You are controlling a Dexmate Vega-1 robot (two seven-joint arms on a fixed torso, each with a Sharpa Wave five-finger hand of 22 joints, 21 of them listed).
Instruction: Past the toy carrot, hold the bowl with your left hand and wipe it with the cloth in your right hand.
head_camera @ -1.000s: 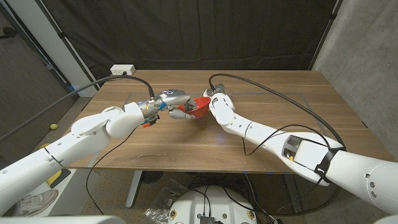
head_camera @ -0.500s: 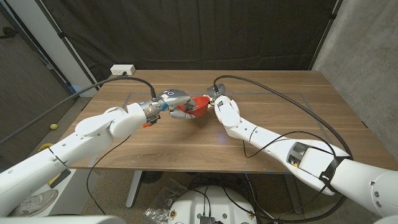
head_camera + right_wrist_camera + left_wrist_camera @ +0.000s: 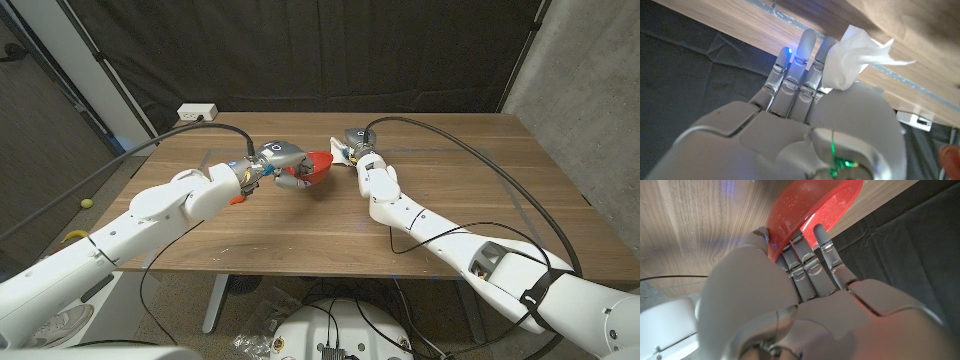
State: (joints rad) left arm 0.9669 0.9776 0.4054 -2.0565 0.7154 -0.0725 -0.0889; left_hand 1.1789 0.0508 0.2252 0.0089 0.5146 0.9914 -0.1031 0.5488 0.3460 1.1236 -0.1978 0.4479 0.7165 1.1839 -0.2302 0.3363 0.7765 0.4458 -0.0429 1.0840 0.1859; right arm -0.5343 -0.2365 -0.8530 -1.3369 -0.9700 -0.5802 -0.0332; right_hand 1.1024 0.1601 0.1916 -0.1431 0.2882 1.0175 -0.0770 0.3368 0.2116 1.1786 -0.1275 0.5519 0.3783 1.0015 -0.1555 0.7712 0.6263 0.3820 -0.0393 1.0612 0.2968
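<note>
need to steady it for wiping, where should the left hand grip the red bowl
By the rim on its left side, as the left hand holds it now: thumb outside the bowl, fingers inside it. That tilts the open side toward the right hand and cloth.

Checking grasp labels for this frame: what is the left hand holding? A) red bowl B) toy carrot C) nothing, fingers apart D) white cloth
A: in the left wrist view the left hand has its fingers and thumb closed on the rim of the red bowl, and the head view shows the same grip at the table's middle; the white cloth is in the right hand.
</note>
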